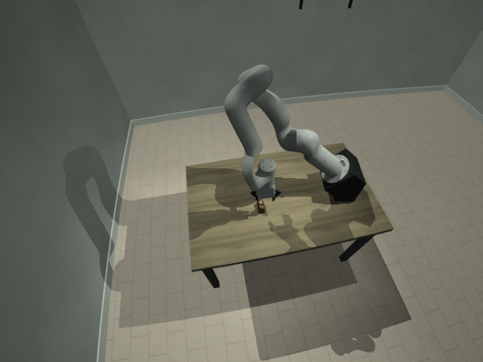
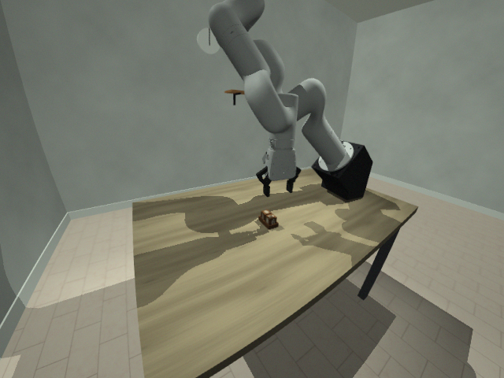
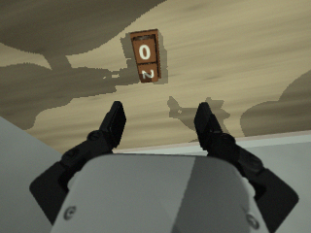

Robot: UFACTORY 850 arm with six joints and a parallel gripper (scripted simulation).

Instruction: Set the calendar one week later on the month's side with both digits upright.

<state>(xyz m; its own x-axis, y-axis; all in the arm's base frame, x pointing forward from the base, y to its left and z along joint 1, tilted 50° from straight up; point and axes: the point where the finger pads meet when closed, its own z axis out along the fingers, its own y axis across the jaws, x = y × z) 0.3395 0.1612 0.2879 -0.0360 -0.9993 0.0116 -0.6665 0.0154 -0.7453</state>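
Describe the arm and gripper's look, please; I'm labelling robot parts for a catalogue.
The arm is smooth, rounded pale-grey tubing with no visible cables, rising from an angular black base. The gripper has a boxy light-grey body and two black fingers. No markings are legible.

Wood-grain table (image 2: 227, 293), pale and matt, streaked with darker bands. The calendar (image 3: 146, 55) at twelve o'clock in the wrist view looks like reddish-brown wood with white digits. Arm (image 2: 260, 93) smooth, matt grey; gripper (image 3: 160, 123) fingers matt black.
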